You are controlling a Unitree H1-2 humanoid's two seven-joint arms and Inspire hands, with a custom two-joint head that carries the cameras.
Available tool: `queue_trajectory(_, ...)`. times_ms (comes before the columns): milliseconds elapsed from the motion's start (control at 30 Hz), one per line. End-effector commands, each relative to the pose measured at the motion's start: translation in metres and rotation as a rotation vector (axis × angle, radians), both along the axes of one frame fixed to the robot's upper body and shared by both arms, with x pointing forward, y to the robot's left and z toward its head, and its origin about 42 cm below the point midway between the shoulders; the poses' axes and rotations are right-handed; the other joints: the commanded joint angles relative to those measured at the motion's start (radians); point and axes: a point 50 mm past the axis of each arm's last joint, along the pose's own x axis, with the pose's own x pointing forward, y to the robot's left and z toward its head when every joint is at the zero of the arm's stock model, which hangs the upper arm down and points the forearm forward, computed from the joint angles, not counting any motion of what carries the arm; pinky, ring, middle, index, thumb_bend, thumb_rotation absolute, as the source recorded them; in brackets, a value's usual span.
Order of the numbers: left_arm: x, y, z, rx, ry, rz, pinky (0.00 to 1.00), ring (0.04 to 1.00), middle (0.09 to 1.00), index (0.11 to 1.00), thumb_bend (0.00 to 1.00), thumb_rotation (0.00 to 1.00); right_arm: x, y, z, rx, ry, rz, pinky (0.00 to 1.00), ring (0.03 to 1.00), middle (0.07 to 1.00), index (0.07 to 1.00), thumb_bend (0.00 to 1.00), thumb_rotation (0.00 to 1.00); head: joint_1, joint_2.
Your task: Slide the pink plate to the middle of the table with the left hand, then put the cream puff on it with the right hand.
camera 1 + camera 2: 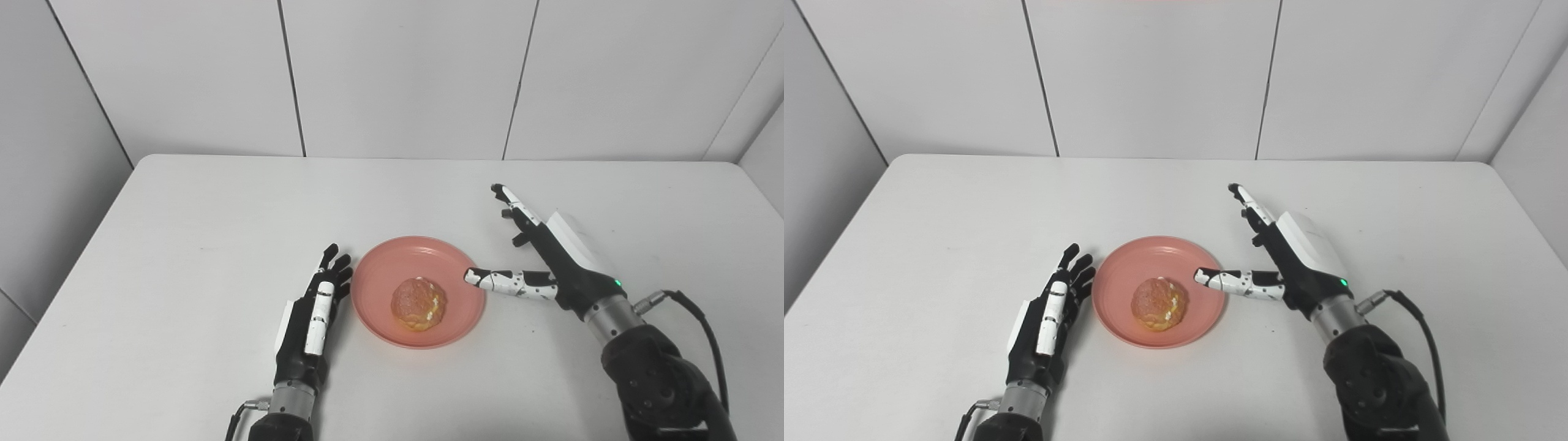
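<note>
A pink plate (380, 269) lies near the middle of the white table (184, 233). On it, slightly toward the near side, sits a golden-brown cream puff (418, 304) with cream showing. My left hand (312, 312) rests just left of the plate, fingers straight and apart, holding nothing; its fingertips are close to the plate's left rim. My right hand (539, 257) is just right of the plate, open, fingers stretched away from me and the thumb pointing left over the plate's right rim. It holds nothing.
Grey wall panels (404, 73) stand behind the table's far edge and along both sides. A black cable (704, 331) loops off the right wrist. Bare tabletop lies on every side of the plate.
</note>
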Motion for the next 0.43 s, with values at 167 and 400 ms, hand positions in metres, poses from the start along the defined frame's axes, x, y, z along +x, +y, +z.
queue_trajectory(167, 0.000, 0.007, -0.004, 0.006, 0.020, 0.001, 0.94, 0.919, 0.927, 0.929, 0.45, 1.00, -0.014, 0.001, -0.018, 0.215, 0.004, -0.021, 0.89, 0.956, 0.990, 1.000, 0.81, 0.99, 0.003, -0.002)
queue_trajectory(400, -0.003, 0.014, -0.007, 0.020, 0.021, 0.007, 0.94, 0.923, 0.931, 0.932, 0.43, 1.00, -0.025, 0.008, -0.047, 0.465, 0.176, 0.022, 0.97, 0.989, 0.993, 0.988, 0.75, 1.00, 0.010, -0.009)
